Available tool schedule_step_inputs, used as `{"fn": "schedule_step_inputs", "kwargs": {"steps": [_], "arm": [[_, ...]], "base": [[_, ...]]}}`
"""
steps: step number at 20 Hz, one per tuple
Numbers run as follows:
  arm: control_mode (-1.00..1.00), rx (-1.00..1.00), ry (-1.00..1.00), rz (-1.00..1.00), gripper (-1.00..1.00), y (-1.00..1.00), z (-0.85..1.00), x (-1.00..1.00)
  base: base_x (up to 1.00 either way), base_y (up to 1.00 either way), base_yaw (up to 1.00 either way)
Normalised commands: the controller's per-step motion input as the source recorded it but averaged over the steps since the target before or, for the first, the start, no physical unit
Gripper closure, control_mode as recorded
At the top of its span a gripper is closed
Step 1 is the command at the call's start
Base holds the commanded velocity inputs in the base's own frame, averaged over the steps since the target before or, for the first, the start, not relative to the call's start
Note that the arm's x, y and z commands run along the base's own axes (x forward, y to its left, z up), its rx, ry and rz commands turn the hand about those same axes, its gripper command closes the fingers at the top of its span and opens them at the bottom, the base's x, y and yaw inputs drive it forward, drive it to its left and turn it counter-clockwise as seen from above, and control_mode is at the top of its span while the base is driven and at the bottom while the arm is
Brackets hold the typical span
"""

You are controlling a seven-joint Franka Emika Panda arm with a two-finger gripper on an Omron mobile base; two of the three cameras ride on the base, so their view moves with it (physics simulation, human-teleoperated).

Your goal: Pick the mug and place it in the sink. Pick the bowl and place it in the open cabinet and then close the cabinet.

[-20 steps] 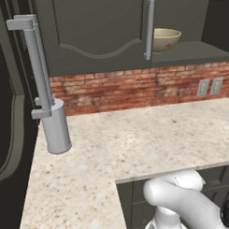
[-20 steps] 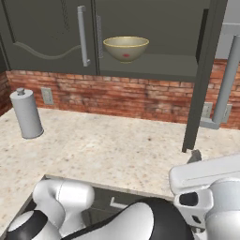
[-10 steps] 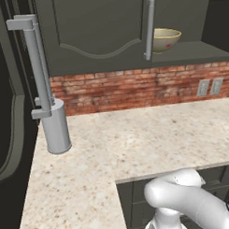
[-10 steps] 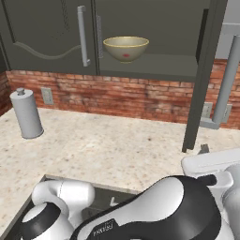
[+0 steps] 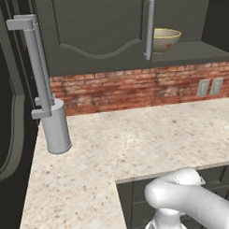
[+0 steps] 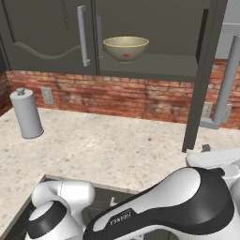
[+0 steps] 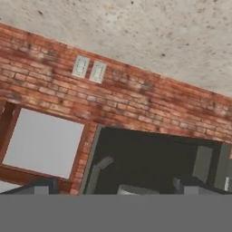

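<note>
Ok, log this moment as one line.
bowl: on cabinet shelf | cabinet door: open | hand: open, empty

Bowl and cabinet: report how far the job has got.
Done: the bowl sits on the shelf of the cabinet. In hand: nothing; the open gripper holds nothing. Left: closing the cabinet door, which stands wide open. The mug's step can't be judged here.
</note>
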Motion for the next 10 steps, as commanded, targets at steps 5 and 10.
{"fn": "schedule_step_inputs", "kwargs": {"steps": [5,10], "arm": [[-1.0,0.02,0.03,0.0,-1.0,0.0,-0.19,0.54],[-1.0,0.03,0.01,0.0,-1.0,-0.02,-0.04,0.53]], "base": [[0.0,0.0,0.0],[0.0,0.0,0.0]]}}
